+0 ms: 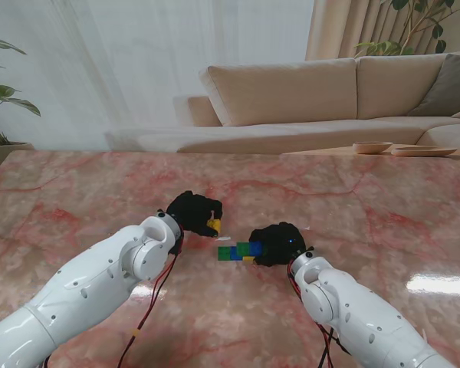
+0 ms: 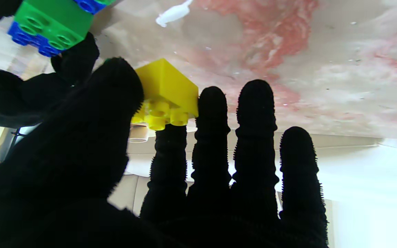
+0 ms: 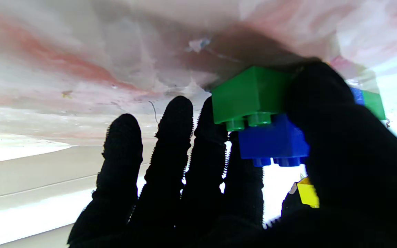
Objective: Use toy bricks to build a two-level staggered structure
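Bricks were right in the middle of the bench [image 1: 77, 192], just ahead of my two arms. Nearest me, my right robot hand [image 1: 276, 244] was clamped on the stack: the right wrist view showed my thumb [image 3: 326, 113] pressed against a green brick [image 3: 250, 93] with a blue brick [image 3: 271, 139] plugged onto it, the other fingers [image 3: 181, 137] reaching alongside, mostly straight. From the stand view that stack [image 1: 238, 251] sat on the bench touching my right hand, with a bit of yellow showing at its near edge; I couldn't tell whether that was a separate brick.

A little farther out and to the left, my left robot hand [image 1: 193, 211] was pinching a yellow brick [image 2: 165, 94] between thumb [image 2: 115, 89] and a fingertip, studs toward the wrist, the remaining fingers loosely spread. It looked lifted slightly off the marble, close beside the stack but not touching.

Handling-wise, my guess was these are light, hard, smooth plastic, so they won't squash but can slip or twist in a two-finger pinch. Best hold seemed the flat side walls, keeping the studs and underside free so it could seat. Pressing down could shove the stack, so the right hand needed to brace it.

Beyond the bench, a beige sofa [image 1: 307, 92].
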You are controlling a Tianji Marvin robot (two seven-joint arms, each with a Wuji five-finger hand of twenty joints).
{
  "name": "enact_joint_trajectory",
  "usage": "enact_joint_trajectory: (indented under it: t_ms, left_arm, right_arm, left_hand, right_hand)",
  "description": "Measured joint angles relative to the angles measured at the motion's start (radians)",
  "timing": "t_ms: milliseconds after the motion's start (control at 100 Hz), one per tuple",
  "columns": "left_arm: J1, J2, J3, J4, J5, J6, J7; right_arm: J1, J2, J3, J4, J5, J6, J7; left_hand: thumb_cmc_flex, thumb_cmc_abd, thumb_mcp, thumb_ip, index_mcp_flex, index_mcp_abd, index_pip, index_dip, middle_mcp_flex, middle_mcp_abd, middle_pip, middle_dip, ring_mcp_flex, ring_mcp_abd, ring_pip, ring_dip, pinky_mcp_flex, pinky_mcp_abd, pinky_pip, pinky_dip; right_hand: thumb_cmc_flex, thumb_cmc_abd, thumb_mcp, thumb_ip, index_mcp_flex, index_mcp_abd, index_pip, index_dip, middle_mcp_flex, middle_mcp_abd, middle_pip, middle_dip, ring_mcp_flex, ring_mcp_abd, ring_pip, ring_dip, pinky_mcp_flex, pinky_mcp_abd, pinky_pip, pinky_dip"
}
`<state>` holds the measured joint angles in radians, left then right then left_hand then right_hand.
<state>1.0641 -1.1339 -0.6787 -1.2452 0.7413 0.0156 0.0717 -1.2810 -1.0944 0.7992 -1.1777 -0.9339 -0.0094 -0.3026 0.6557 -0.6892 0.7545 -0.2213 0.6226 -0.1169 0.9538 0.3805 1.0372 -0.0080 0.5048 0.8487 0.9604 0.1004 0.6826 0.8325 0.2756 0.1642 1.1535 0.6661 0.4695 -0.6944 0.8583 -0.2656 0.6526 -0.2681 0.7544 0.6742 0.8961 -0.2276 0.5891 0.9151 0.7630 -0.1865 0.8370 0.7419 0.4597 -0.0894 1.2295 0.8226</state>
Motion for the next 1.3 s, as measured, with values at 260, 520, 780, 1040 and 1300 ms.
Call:
enact_joint_trajectory:
  t_ms: [260,520,780,1040,1300]
  left_arm:
    - [-0.008,-0.005,0.034,-0.001,-0.001,-0.017,0.000]
    - [-0.016,-0.005,0.075,-0.005,0.008,-0.027,-0.004]
    - [-0.035,-0.008,0.119,0.001,0.016,-0.035,-0.007]
    - [-0.057,-0.016,0.157,0.028,0.013,-0.042,-0.008]
    - [-0.074,-0.026,0.184,0.060,0.001,-0.046,0.002]
  right_arm:
    - [-0.003,0.002,0.005,-0.003,-0.005,-0.006,0.003]
    - [-0.004,0.003,0.006,-0.005,-0.006,-0.005,0.004]
    - [-0.005,0.002,0.006,-0.005,-0.005,-0.003,0.002]
    - [-0.005,0.002,0.006,-0.004,-0.004,-0.003,0.000]
    - [-0.006,0.002,0.006,-0.004,-0.003,-0.004,0.000]
  left_hand:
    - [0.000,0.000,0.000,0.000,0.000,0.000,0.000,-0.001,0.000,0.000,0.000,0.000,0.000,0.000,0.000,0.011,0.000,0.000,0.000,0.001]
    - [0.000,-0.013,-0.011,-0.001,0.023,0.004,0.000,-0.018,0.026,0.001,0.003,-0.012,0.028,0.000,0.000,0.011,0.011,0.007,0.015,0.013]
    - [0.000,-0.015,-0.011,-0.001,0.023,0.004,0.000,-0.019,0.034,0.001,0.004,-0.013,0.029,0.000,0.000,0.011,0.012,0.007,0.017,0.014]
    - [0.000,-0.021,-0.021,-0.010,0.035,0.005,0.000,-0.025,0.035,0.001,0.015,-0.013,0.029,0.000,0.000,0.013,0.012,0.007,0.025,0.014]
    - [0.000,-0.021,-0.022,-0.010,0.038,0.005,0.000,-0.025,0.035,0.001,0.026,-0.013,0.029,0.000,0.000,0.015,0.013,0.007,0.025,0.015]
  right_hand:
    - [0.000,0.000,0.004,0.000,0.000,0.000,0.000,0.000,-0.001,-0.002,-0.008,0.000,0.000,0.000,0.000,0.000,0.000,0.000,0.000,0.000]
    - [0.000,0.000,0.004,0.000,0.000,0.000,0.000,0.000,-0.001,-0.002,-0.009,0.000,0.000,0.000,0.000,0.000,0.000,0.000,0.000,0.000]
    - [0.000,0.000,0.004,0.000,0.000,0.000,0.000,0.000,-0.001,-0.002,-0.010,0.000,0.000,0.000,0.000,0.000,0.000,0.000,0.000,0.000]
    - [0.000,0.000,0.004,0.000,0.000,0.000,0.000,0.000,-0.001,-0.003,-0.010,0.000,0.000,0.000,0.000,0.000,0.000,0.000,0.000,0.000]
    - [0.000,0.000,0.004,0.000,0.000,0.000,0.000,0.000,-0.001,-0.005,-0.011,0.000,0.000,0.000,0.000,0.000,0.000,0.000,0.000,0.000]
